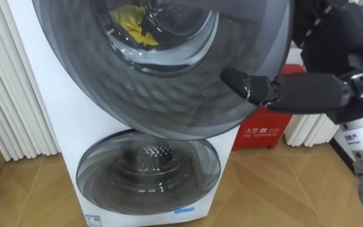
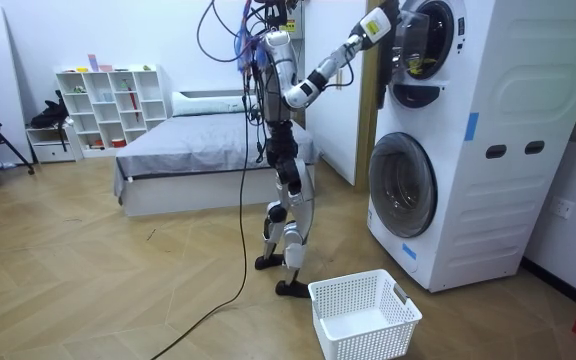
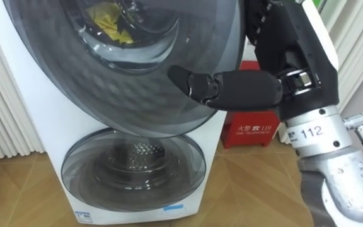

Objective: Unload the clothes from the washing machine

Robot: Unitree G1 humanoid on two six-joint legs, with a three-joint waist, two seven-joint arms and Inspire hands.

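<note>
your clothes sat as a yellow garment (image 1: 130,25) bunched in the upper drum, behind the glass of the round door (image 1: 169,107). it was likely soft, light and limp, so a bunched fold was the place to pinch. your right hand (image 1: 282,91) lay at the door's rim, one digit across the glass; i couldn't tell whether the rest gripped. the lower drum (image 1: 149,165) and the white basket (image 2: 363,318) showed no clothes.

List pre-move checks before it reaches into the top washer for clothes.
1. Right hand at the upper door edge: ok.
2. Hold on that door: cannot tell.
3. Upper door open wide enough: cannot tell.
4. Yellow cloth visible behind the upper door's glass: ok.
5. White basket on the floor by the robot's feet: ok.
6. Lower door shut: ok.
</note>
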